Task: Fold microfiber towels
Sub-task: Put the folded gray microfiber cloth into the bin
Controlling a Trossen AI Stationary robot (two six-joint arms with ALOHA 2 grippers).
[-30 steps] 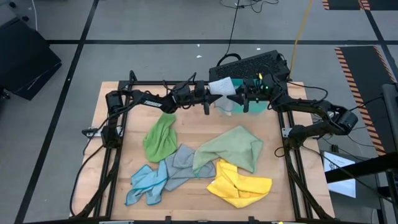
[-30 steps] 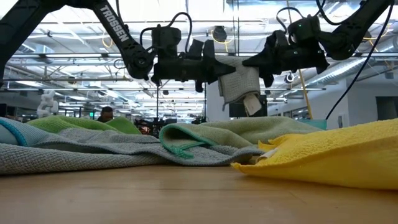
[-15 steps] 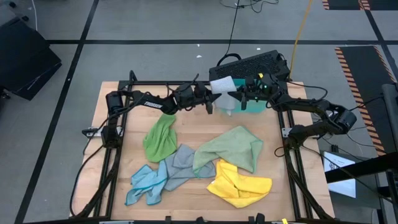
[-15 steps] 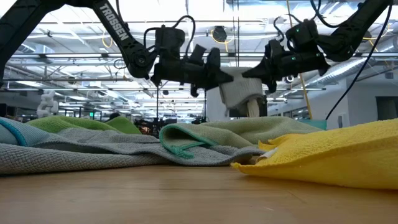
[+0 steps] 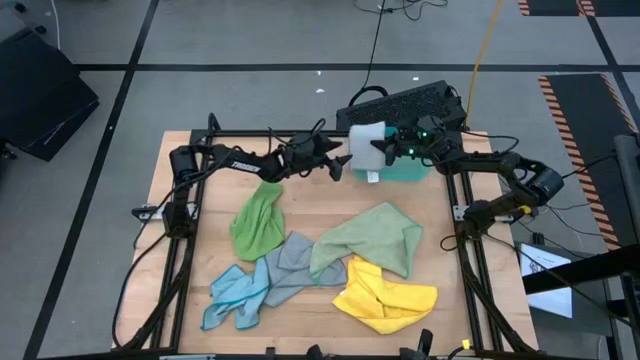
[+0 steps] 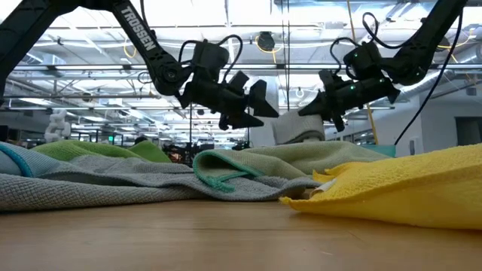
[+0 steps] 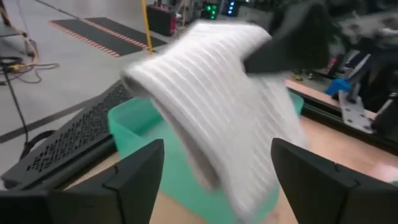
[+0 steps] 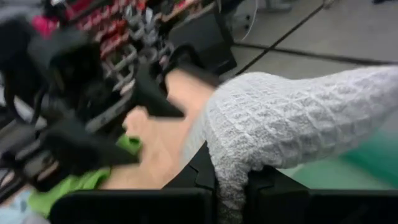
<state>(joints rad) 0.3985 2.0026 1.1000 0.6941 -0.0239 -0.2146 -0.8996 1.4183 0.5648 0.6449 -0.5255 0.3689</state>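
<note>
A folded pale grey waffle-textured microfiber towel (image 5: pixel 367 147) hangs at the high view's upper centre, over a rigid teal plastic tray (image 5: pixel 408 171). The right gripper (image 5: pixel 385 149) is clamped on it; the left gripper (image 5: pixel 340 163), just beside, has its fingers spread apart. Lower down, green, grey, blue and yellow cloths (image 5: pixel 385 296) lie crumpled on the light wooden table (image 5: pixel 312 206).

Robotics lab — ceiling trusses (image 6: pixel 75 71), floor hazard tape (image 5: pixel 570 100)
</note>
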